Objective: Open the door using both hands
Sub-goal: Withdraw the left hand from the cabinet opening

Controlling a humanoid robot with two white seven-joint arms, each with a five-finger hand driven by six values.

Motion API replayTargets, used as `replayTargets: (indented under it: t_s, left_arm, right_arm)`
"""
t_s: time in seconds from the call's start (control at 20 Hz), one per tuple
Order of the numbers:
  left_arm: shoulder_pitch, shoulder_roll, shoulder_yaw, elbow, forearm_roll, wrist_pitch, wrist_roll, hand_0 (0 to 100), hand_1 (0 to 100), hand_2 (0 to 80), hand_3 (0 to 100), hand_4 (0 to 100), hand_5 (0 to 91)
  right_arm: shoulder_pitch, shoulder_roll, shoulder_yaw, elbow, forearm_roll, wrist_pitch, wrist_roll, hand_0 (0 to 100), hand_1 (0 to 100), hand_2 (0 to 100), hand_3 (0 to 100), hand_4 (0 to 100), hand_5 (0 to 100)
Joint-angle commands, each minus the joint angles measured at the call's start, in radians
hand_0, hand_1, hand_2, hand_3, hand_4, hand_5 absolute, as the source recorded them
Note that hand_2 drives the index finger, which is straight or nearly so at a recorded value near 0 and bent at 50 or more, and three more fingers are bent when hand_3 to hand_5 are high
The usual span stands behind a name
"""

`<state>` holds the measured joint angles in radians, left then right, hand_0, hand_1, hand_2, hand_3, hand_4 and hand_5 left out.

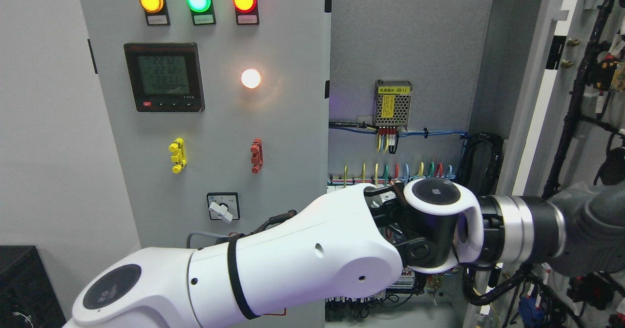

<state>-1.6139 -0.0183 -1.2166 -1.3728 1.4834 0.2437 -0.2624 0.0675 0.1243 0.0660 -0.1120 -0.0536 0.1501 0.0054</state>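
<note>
The cabinet's right door (542, 98) stands swung open at the picture's right, its inner face carrying black cable bundles (573, 103). The left door (215, 123) is closed. My left arm (302, 264) comes in from the lower left and reaches across the open cabinet; its wrist joint (437, 220) lies in front of the terminal rows. Its grey hand (593, 233) is at the far right, against the inner side of the open door. The right arm does not show.
The closed left door carries three lamps (197, 0), a meter (163, 76), a lit white lamp (251, 78) and a rotary switch (222, 207). Inside are a power supply (392, 104) and coloured wires (395, 172). A black box (24, 284) sits lower left.
</note>
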Motion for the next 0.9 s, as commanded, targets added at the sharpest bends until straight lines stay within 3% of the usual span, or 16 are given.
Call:
replayTargets:
  t_s: [0.0, 0.15, 0.25, 0.45, 0.6, 0.7, 0.85]
  left_arm:
    - [0.118, 0.43, 0.025, -0.328, -0.012, 0.044, -0.044, 0, 0, 0.0, 0, 0, 0.0]
    - [0.268, 0.636, 0.025, -0.458, -0.049, 0.08, -0.049, 0, 0, 0.0, 0, 0, 0.0]
    - [0.392, 0.759, 0.025, -0.506, -0.112, 0.085, -0.049, 0, 0, 0.0, 0, 0, 0.0]
    - [0.804, 0.911, 0.037, -0.516, -0.429, 0.069, -0.054, 0, 0, 0.0, 0, 0, 0.0]
    - [1.125, 0.946, 0.058, -0.462, -0.676, -0.019, -0.057, 0, 0, 0.0, 0, 0, 0.0]
    - [1.334, 0.948, 0.116, -0.338, -0.785, -0.143, -0.057, 0, 0, 0.0, 0, 0, 0.0]
    - [1.639, 0.902, 0.262, 0.02, -0.914, -0.425, -0.057, 0, 0, 0.0, 0, 0, 0.0]
  right_arm:
    - [0.0, 0.0, 0.0, 0.002, 0.0, 0.0, 0.001, 0, 0, 0, 0, 0, 0]
    - [0.0, 0.0, 0.0, 0.0, -0.002, 0.0, 0.001, 0, 0, 0, 0, 0, 0]
    - [0.0, 0.0, 0.0, -0.002, -0.002, 0.0, 0.001, 0, 0, 0, 0, 0, 0]
    - [0.0, 0.0, 0.0, -0.002, 0.0, 0.0, 0.001, 0, 0, 0, 0, 0, 0]
    - [0.0, 0.0, 0.0, 0.0, 0.0, 0.0, 0.001, 0, 0, 0, 0, 0, 0]
    - [0.0, 0.0, 0.0, -0.001, 0.0, 0.0, -0.001, 0, 0, 0, 0, 0, 0]
    - [0.0, 0.0, 0.0, -0.002, 0.0, 0.0, 0.001, 0, 0, 0, 0, 0, 0]
